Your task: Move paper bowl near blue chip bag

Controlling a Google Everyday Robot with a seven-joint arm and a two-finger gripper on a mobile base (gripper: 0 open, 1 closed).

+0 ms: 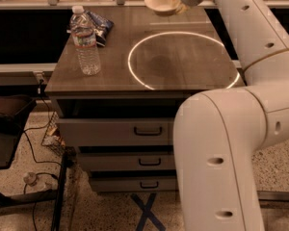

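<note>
The robot's white arm (231,143) fills the right half of the frame and reaches up to the top edge. Left of it stands a drawer cabinet, whose wooden top (183,76) bears a bright ring of light (129,61) on its right half. A clear water bottle (85,42) stands upright in the upper left, near the top's left edge.

The paper bowl (160,1) is at top centre, over the far edge of the cabinet top and apparently lifted clear of it. The blue chip bag (102,25) lies just behind the bottle, well to the left of the bowl. The gripper (179,6) sits at the bowl's right rim, closed on it as far as I can judge.

The carry looks to be in hand: the bowl is grasped but not placed. The next move calls for a leftward sweep toward the bag, keeping clear of the bottle, then lowering the bowl onto bare wood beside the bag before letting go.
</note>
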